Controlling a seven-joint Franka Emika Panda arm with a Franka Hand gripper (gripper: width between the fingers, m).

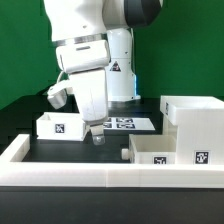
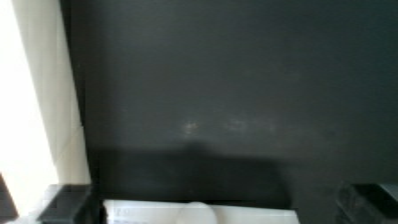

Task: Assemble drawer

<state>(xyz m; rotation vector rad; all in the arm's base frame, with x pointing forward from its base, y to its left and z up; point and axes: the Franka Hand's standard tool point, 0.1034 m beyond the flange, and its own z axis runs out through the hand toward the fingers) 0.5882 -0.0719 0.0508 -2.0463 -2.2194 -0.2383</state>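
Observation:
The drawer kit is white plastic with black-and-white tags. The large cube-shaped housing (image 1: 196, 118) stands at the exterior view's right. One small open-top box (image 1: 58, 125) sits at the left, and the other (image 1: 163, 150) sits at the left side of the housing. My gripper (image 1: 97, 135) hangs low over the black table, just right of the left box and apart from it. In the wrist view the gripper (image 2: 221, 196) is open, with dark fingers (image 2: 68, 205) at both lower corners. A white surface (image 2: 196, 212) shows between them at the frame edge; I cannot tell what it is.
The marker board (image 1: 126, 123) lies flat behind the gripper, by the arm's base. A low white border wall (image 1: 90, 176) runs along the front and the left side. A white strip (image 2: 32, 100) runs along one side of the wrist view.

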